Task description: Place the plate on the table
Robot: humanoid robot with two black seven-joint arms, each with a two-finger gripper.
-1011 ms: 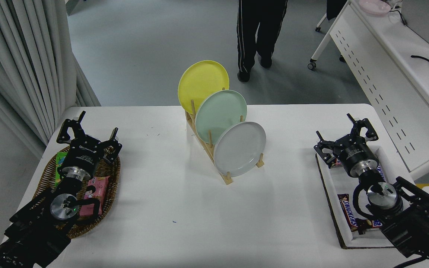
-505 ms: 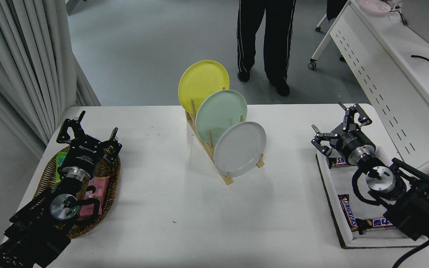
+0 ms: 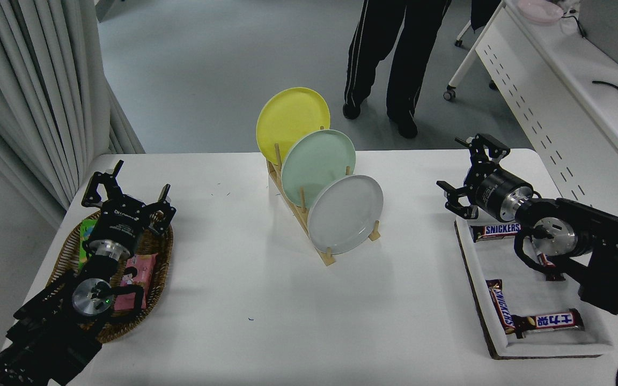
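Observation:
The light grey-white plate [image 3: 345, 214] stands on edge in the front slot of a wooden rack [image 3: 322, 249] in the middle of the white table [image 3: 266, 316]. A mint green plate [image 3: 317, 161] and a yellow plate [image 3: 290, 118] stand behind it. My right gripper [image 3: 462, 169] is open and empty, above the table to the right of the rack, well apart from the grey plate and pointing left. My left gripper [image 3: 126, 185] is open and parked over the wicker basket at the lower left.
A wicker basket [image 3: 67, 252] with snack packs lies at the left. A white tray [image 3: 502, 343] with chocolate bars lies at the right under my right arm. A person's legs [image 3: 395, 59] stand beyond the far edge. A white perforated-panel desk [image 3: 556, 107] stands at the upper right.
My right gripper has lifted from over the tray and swung left and farther away, turning toward the rack. The person has stepped to the right. The left arm has not moved.

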